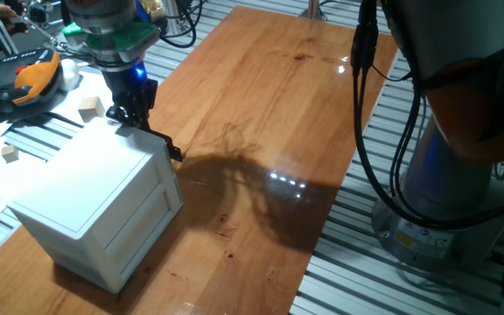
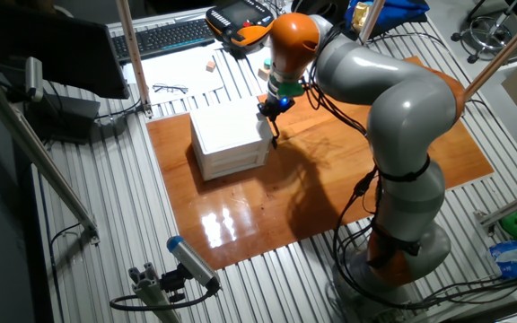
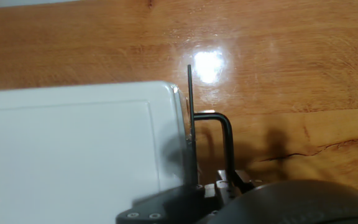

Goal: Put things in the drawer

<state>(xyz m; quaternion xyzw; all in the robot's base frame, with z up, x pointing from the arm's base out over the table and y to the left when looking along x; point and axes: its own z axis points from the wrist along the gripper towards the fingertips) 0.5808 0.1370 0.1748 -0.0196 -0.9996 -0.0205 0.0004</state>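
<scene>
Far to the left in one fixed view, two little wooden cubes [image 1: 92, 108] sit on the white paper behind the cabinet, one near the orange controller [image 1: 31, 79] and the other [image 1: 9, 153] a bit lower down. None of them is in the drawer yet. Next comes the white cabinet [image 1: 94, 197], standing on the wooden surface [image 1: 269, 96]. Its drawer [image 1: 151, 206] looks pushed all the way in. At the cabinet's top right corner hangs the gripper [image 1: 129, 116], right by the small black handle [image 1: 174, 151]. In the hand view, the handle's thin black plate runs down the cabinet's edge and a bent black piece sits just beside it. I cannot tell if the fingers have closed on the handle or only sit next to it; they hold no cube. To the right, the wood is bare and shiny, and the big grey arm [image 2: 393, 108] stands there. I think the job is at its first step: opening the drawer. The next move should be to catch the handle and pull it straight out, away from the cabinet, without tipping the box.
</scene>
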